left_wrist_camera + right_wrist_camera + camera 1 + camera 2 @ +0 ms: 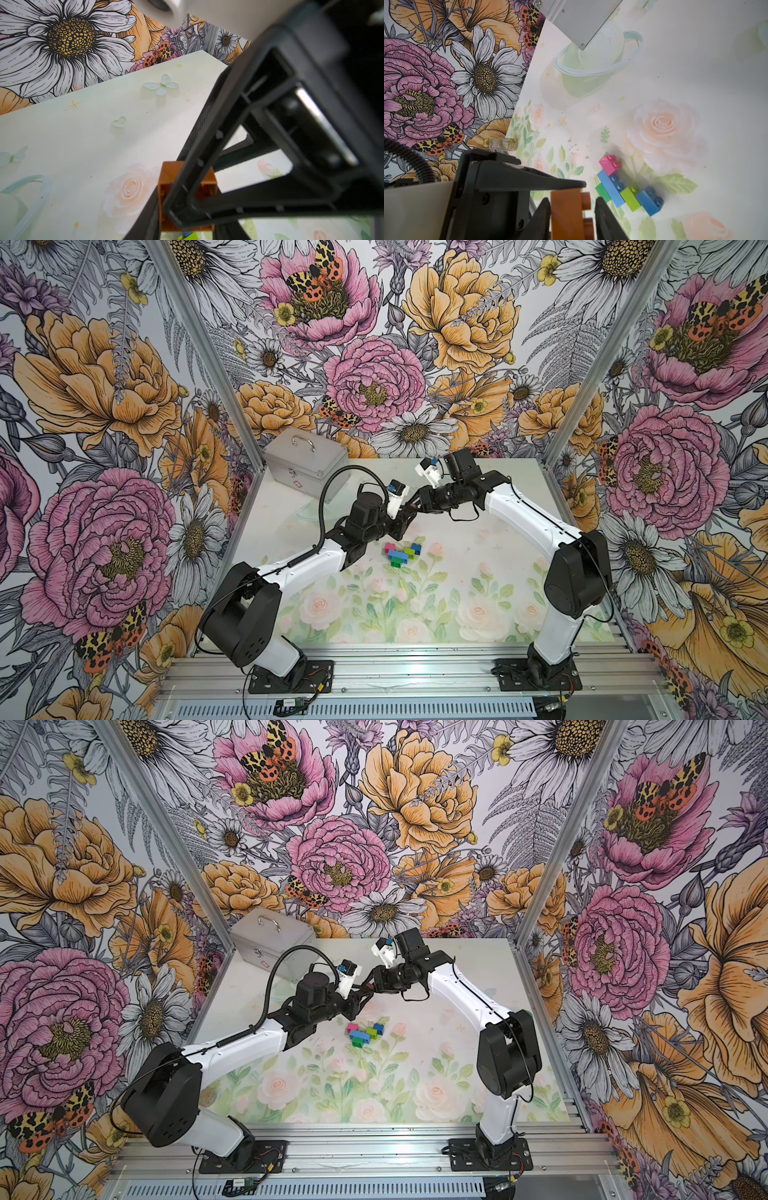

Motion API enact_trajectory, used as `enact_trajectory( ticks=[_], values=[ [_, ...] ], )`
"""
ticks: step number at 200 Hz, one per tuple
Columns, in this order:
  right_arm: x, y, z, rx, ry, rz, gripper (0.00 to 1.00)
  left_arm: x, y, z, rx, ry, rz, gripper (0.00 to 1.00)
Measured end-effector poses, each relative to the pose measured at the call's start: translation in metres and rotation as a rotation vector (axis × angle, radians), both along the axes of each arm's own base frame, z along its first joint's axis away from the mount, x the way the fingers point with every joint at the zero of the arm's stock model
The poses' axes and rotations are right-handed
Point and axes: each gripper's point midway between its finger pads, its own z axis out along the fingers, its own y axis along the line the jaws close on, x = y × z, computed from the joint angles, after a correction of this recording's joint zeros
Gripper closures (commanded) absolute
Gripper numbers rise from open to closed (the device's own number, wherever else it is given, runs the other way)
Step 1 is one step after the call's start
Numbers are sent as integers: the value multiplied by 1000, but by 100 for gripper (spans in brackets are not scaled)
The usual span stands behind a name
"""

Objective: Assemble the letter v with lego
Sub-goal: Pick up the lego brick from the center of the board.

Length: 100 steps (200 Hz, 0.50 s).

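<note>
Holding orange brick (566, 214) midair: left end effector (408, 512).

Case (305, 460) back left — lego (402, 552) central on table (490, 556)

We find the letter v (402, 552) lying flat on the desk (675, 83), its dark-green brick (601, 191) forming the tip that points toward the near edge. The light-blue bar (611, 190) lies across that tip, with a pink brick (609, 165) on one end, a lime brick (631, 197) on the other, and a dark-blue brick (650, 200) stepped outward from the lime. We see the orange brick (566, 214) not yet joined, up in the air apart from the rest, pinched by the left gripper (164, 207) with the right gripper (573, 200) flanking it.
</note>
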Motion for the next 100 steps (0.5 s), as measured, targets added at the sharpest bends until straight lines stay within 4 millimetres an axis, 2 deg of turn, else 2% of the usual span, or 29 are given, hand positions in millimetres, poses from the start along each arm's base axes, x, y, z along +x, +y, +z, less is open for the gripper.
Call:
enact_trajectory(
  ticks=[14, 22, 35, 54, 56, 58, 74, 100],
  values=[
    [0, 0, 0, -4, -10, 6, 82, -1, -1, 0, -5, 4, -4, 64],
    [1, 0, 0, -5, -15, 9, 86, -1, -1, 0, -7, 6, -2, 58],
    [1, 0, -2, -9, -12, 6, 89, 0, 0, 0, -14, 14, 5, 36],
    [2, 0, -6, -35, -21, -5, 95, 4, 5, -1, -42, 41, 31, 14],
    [2, 0, -6, -39, -23, -7, 96, 4, 7, -2, -43, 44, 36, 5],
    [2, 0, -7, -44, -26, -8, 97, 5, 8, -2, -42, 43, 37, 2],
    [6, -1, -14, -95, -57, -26, 100, 8, 26, -8, -81, 89, 90, 1],
    [14, -1, -31, -197, -139, -53, 100, -1, 73, -20, -168, 168, 209, 1]
  ],
)
